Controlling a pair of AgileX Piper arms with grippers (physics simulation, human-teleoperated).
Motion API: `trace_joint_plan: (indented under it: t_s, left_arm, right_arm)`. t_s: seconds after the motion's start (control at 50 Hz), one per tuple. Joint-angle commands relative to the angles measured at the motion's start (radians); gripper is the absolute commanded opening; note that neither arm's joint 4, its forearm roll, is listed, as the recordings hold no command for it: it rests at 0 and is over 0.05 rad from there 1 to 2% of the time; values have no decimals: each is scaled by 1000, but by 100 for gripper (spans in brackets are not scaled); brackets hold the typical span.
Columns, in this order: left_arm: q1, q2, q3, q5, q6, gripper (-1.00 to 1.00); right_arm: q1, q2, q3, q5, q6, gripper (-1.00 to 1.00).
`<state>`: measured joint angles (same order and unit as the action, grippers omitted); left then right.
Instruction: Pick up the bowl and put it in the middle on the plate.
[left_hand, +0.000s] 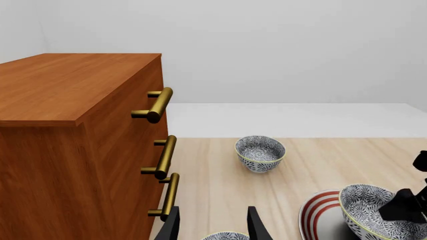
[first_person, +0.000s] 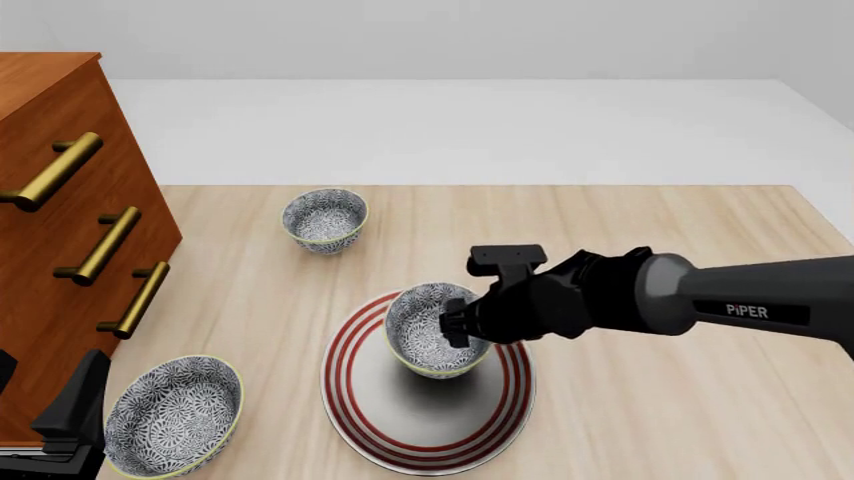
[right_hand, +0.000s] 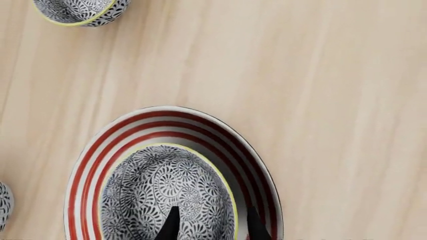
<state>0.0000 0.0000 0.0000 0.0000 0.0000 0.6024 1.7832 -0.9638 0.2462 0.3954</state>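
Nearest in front, left gripper (first_person: 60, 425) low at the table's near-left corner, fingers apart around nothing, beside a wide patterned bowl (first_person: 174, 415). Over the plate (first_person: 427, 440), right gripper (first_person: 458, 325) clamped on the bowl's (first_person: 430, 335) rim, one finger inside, one outside; touching the plate or not, cannot tell. Farther back, small bowl (first_person: 326, 219); at left, wooden dresser (first_person: 54, 230) with brass handles.

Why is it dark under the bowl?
Front view: the bowl in the right hand casts a soft shadow onto the plate, so it looks slightly lifted. Right wrist view: the bowl hides that shadow. All views are sharp, without glare.
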Motion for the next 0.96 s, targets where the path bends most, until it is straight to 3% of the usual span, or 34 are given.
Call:
trace_joint_plan:
  t_s: [0.02, 0.24, 0.6, 0.72, 0.74, 0.86, 0.92, 0.96]
  left_arm:
    - [0, 0, 0, 0, 0, 100]
    - [0, 0, 0, 0, 0, 100]
    - [0, 0, 0, 0, 0, 100]
    - [0, 0, 0, 0, 0, 100]
    - [0, 0, 0, 0, 0, 100]
    - [0, 0, 0, 0, 0, 100]
    - [0, 0, 0, 0, 0, 100]
    - [0, 0, 0, 0, 0, 100]
  right_arm:
    - [-31, -86, 15, 18, -39, 100]
    - [-84, -274, 24, 89, -110, 100]
    - [-190, -769, 62, 290, -140, 100]
    - [-236, -935, 120, 329, -128, 100]
    - [-261, -985, 132, 337, -146, 100]
    - [-335, -1160, 259, 323, -86, 100]
    - [-372, -1243, 331, 304, -83, 100]
    - [-418, -1322, 388, 295, -117, 100]
